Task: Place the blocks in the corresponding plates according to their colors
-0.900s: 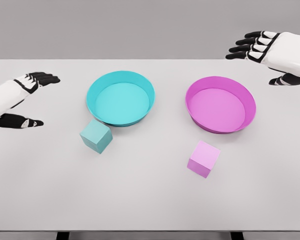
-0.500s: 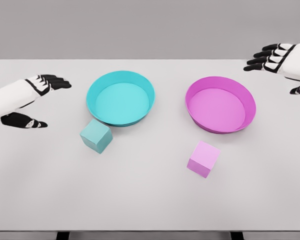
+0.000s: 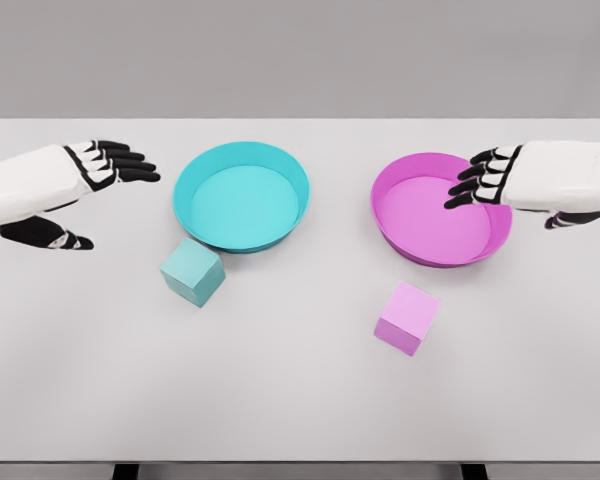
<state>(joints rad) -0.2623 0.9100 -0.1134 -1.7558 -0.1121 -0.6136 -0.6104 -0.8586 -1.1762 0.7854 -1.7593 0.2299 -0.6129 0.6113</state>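
A teal block (image 3: 192, 272) rests on the table just below and left of the teal plate (image 3: 188, 175). A pink block (image 3: 407, 318) lies below the pink plate (image 3: 395, 230). My left hand (image 3: 92, 195) hovers open to the left of the teal plate and above-left of the teal block, fingers stretched toward the plate. My right hand (image 3: 500, 195) is open over the pink plate's right rim, its black fingers (image 3: 470, 185) reaching over the plate's inside. Both plates hold nothing.
The white table (image 3: 280, 400) runs across the whole view, with its front edge at the bottom. A grey wall stands behind it.
My right hand has dropped from the far upper right down and left onto the pink plate's right rim. My left hand has crept right toward the teal plate. The blocks have not moved.
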